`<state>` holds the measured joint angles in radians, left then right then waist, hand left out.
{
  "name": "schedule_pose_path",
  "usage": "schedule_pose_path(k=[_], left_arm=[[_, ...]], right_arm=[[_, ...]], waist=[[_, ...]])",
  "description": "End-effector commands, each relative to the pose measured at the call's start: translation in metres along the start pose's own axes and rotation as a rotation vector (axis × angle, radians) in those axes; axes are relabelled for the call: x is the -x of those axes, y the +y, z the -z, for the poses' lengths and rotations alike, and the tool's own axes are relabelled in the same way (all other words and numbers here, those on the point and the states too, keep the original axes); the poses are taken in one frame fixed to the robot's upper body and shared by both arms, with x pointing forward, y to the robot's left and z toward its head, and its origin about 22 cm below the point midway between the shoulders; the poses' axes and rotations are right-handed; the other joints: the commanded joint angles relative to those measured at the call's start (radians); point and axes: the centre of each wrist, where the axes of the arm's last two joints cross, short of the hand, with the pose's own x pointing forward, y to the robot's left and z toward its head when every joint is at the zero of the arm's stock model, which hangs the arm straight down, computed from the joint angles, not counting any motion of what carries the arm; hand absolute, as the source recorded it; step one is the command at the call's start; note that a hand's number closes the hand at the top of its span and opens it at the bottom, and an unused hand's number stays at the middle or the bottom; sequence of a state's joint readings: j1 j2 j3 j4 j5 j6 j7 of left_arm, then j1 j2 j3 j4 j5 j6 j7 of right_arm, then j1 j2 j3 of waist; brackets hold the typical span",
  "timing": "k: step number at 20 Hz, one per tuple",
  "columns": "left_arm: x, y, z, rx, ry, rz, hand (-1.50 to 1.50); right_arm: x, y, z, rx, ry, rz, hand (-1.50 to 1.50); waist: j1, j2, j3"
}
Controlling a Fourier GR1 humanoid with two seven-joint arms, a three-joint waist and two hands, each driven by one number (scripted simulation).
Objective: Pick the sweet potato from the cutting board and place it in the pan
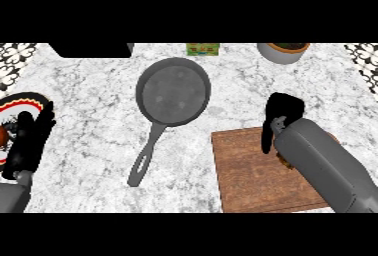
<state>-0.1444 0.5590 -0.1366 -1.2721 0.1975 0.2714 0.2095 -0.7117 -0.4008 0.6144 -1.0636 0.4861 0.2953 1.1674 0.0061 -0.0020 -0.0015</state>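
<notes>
1. The right robot hand (284,112) hangs over the far right part of the cutting board (251,175), its forearm running in from the lower right. Its fingers (268,142) point down toward the board; whether they close on anything I cannot tell, since hand and forearm cover that spot.
2. The sweet potato (283,159) shows only as a small brownish sliver at the forearm's left edge, lying on the board. Most of it is hidden.
3. Judged as a sweet potato, it should be stiff and fairly dense, not fragile, with a dry skin that grips well. Its rounded, tapering shape may roll on the board.
4. The best hold is probably across its thick middle, fingers on one long side and thumb on the other, not at the tapered ends.
5. The pan (173,90) sits on the counter (81,110) up and to the left of the board, handle toward the viewer, bowl bare.
6. The left robot hand (26,142) rests at the left edge, fingers straight, over a patterned plate (29,100).
</notes>
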Motion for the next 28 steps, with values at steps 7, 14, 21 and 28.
schedule_pose_path(k=[7, 14, 21, 28], left_arm=[[0.012, 0.004, -0.006, -0.019, 0.014, 0.015, 0.00], [0.019, 0.008, -0.009, 0.000, 0.009, 0.008, 0.00], [0.001, 0.014, -0.004, 0.005, -0.005, -0.007, 0.00], [-0.009, -0.004, 0.004, -0.015, -0.008, 0.004, 0.00]], right_arm=[[0.002, 0.014, -0.003, -0.061, 0.191, -0.085, -1.50], [0.007, 0.017, 0.010, -0.058, 0.209, -0.095, -1.50], [0.011, 0.040, 0.012, -0.091, 0.220, -0.096, -1.50], [0.020, 0.047, 0.038, -0.126, 0.267, -0.115, -1.50]], waist=[[-0.014, -0.004, 0.001], [-0.004, 0.000, 0.001], [-0.006, -0.001, 0.001], [-0.002, 0.003, 0.002]])
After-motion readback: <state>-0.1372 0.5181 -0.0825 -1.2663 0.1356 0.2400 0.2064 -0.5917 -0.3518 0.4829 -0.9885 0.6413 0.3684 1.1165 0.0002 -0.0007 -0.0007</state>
